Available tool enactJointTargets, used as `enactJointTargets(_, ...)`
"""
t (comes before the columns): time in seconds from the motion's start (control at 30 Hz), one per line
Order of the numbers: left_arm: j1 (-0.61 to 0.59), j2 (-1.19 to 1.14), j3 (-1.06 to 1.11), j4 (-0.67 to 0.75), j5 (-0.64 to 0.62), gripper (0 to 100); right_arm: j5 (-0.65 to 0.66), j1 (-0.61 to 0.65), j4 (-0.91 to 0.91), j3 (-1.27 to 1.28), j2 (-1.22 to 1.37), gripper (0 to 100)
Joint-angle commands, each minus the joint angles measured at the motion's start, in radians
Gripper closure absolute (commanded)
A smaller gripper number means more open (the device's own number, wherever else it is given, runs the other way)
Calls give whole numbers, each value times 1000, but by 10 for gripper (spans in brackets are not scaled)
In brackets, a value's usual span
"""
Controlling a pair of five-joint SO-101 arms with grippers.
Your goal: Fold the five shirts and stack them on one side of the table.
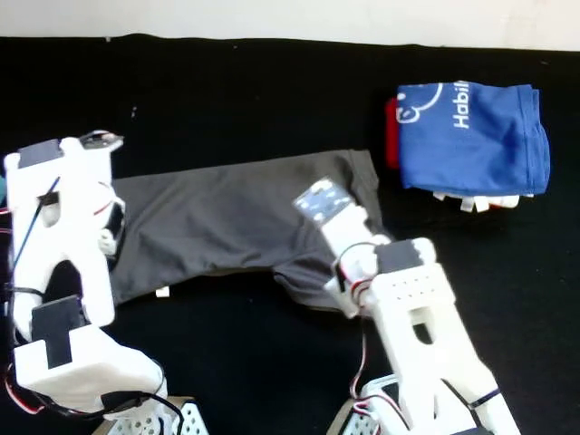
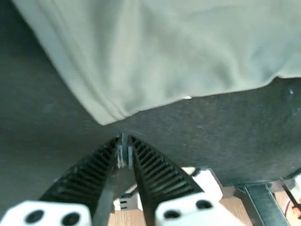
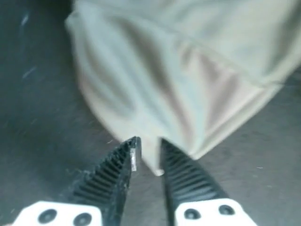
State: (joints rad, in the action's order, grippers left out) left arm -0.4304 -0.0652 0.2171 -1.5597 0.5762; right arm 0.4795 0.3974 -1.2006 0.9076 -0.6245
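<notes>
A dark grey shirt [image 1: 236, 222] lies spread across the middle of the black table. My left arm [image 1: 63, 217] stands over the shirt's left end. In the left wrist view my left gripper [image 2: 124, 142] is shut with nothing in it, its tips just short of a shirt corner [image 2: 107, 117]. My right arm [image 1: 408, 290] stands over the shirt's lower right part. My right gripper [image 3: 147, 143] is open by a narrow gap, right at a bunched shirt edge [image 3: 188, 113]. A stack of folded shirts, blue on top [image 1: 476, 136] and red [image 1: 391, 131] below, sits at the back right.
The black table cloth [image 1: 227, 91] is bare behind the grey shirt and in front of it between the two arm bases. The table's front edge with wood [image 2: 197, 207] lies close behind my left gripper.
</notes>
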Motion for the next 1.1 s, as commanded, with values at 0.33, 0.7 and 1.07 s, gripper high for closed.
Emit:
enactJointTargets(0.33, 76, 406, 685, 644, -100, 992, -20, 188, 81, 108, 5, 798)
enactJointTargets(0.7, 76, 415, 868, 924, -101, 992, -20, 159, 278, 153, 248, 797)
enactJointTargets(1.07, 76, 415, 877, 930, -101, 992, -17, 41, 298, -134, 602, 894)
